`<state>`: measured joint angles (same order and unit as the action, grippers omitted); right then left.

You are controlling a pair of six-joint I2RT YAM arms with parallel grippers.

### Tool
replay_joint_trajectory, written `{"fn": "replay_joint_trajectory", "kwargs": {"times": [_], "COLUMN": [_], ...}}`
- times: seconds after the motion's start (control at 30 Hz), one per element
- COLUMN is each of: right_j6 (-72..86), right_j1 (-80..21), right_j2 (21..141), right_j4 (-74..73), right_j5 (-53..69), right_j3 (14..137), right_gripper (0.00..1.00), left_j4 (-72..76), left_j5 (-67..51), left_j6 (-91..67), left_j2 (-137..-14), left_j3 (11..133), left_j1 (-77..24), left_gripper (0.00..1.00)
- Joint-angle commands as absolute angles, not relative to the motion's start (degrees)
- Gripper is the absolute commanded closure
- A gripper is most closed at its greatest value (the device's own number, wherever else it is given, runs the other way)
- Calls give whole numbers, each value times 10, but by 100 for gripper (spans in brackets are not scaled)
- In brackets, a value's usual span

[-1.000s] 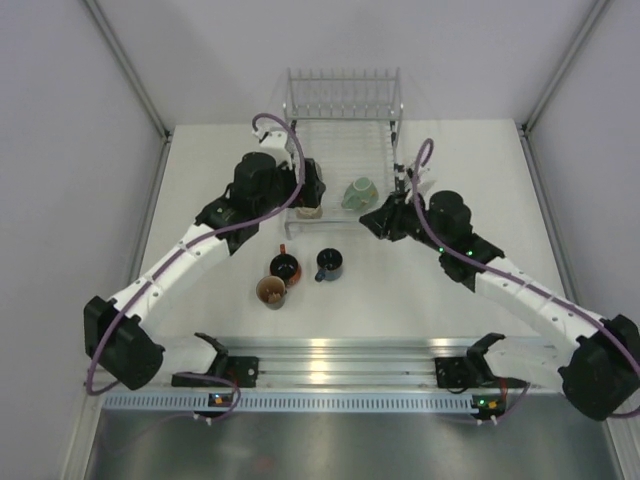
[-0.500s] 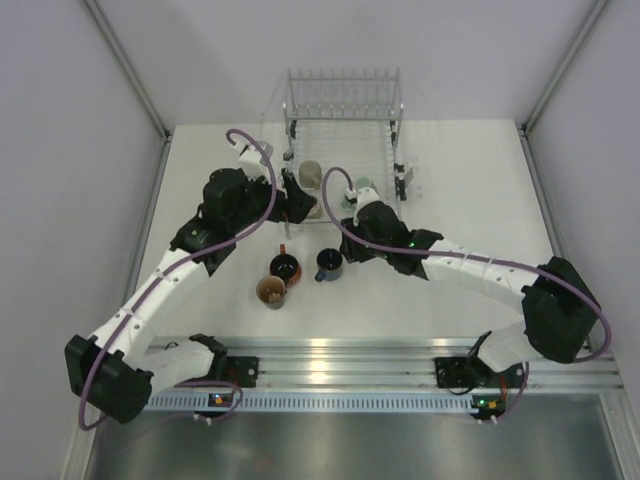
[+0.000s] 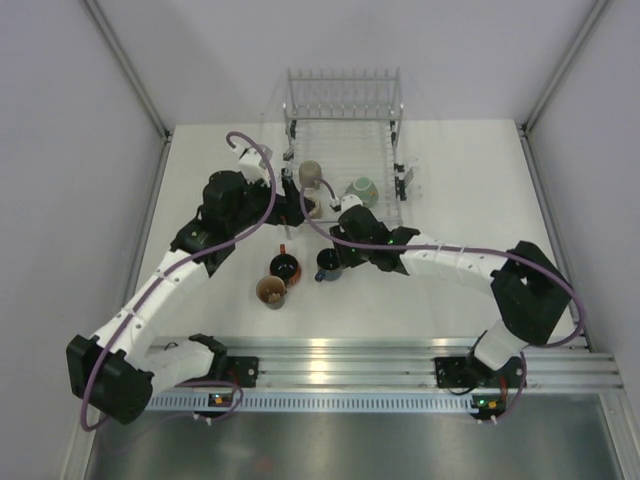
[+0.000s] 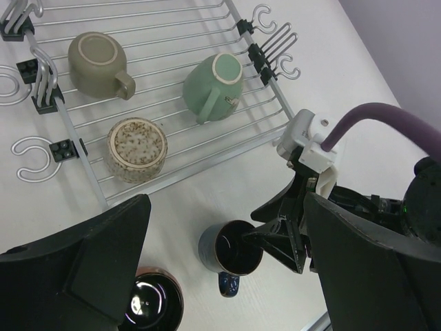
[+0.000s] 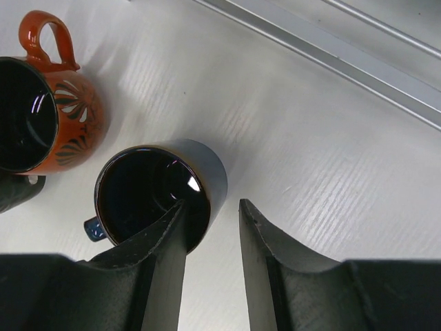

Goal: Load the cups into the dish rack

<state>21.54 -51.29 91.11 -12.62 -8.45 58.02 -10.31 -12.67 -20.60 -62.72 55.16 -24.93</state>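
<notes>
The dish rack (image 3: 345,130) stands at the back and holds a beige mug (image 4: 96,63), a mint-green mug (image 4: 213,84) and a speckled beige mug (image 4: 136,149). The dark blue mug (image 5: 158,189) stands upright on the table in front of it (image 3: 328,265). My right gripper (image 5: 212,203) is open, with one finger inside the mug's rim and the other outside its wall. My left gripper (image 4: 227,200) is open and empty, above the rack's near edge (image 3: 300,200).
An orange-red mug with a black inside (image 5: 41,117) stands just left of the blue mug (image 3: 284,267). A mug with a brown inside (image 3: 270,291) stands nearer the arms. The rack's upright tines (image 3: 342,95) are at the far end.
My right gripper swung left, from beside the mint-green mug in the rack to the dark blue mug. My left arm drew back a little, which uncovered the beige mug in the rack.
</notes>
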Motion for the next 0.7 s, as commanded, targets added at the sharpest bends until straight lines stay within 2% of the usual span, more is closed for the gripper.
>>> {"fn": "replay_joint_trajectory", "kwargs": {"times": [0.0,0.13,0.27,0.3,0.47,0.67], "right_j6": [207,207,207,209,210,206], "right_j1": [-526,-527,-527,-526,-526,-506], "right_j2": [930,959,964,962,924,803], "right_j4": [-126,-137,-148,-150,-192,-234], "right_j5": [-85,-84,-83,-90,-130,-144], "right_j3": [617,625,624,621,609,571], "right_gripper": [65,71,96,99,100,100], "left_j4": [-77,-76,-79,-87,-116,-179], "left_j5": [-139,-136,-133,-132,-119,-6], "left_j6": [-198,-200,-198,-197,-192,-224], "left_j2": [-614,-609,-601,-601,-596,-573], "left_j3": [543,540,539,541,554,568], "left_j1": [-245,-243,-243,-243,-241,-236], "left_gripper": [2,2,2,2,2,2]}}
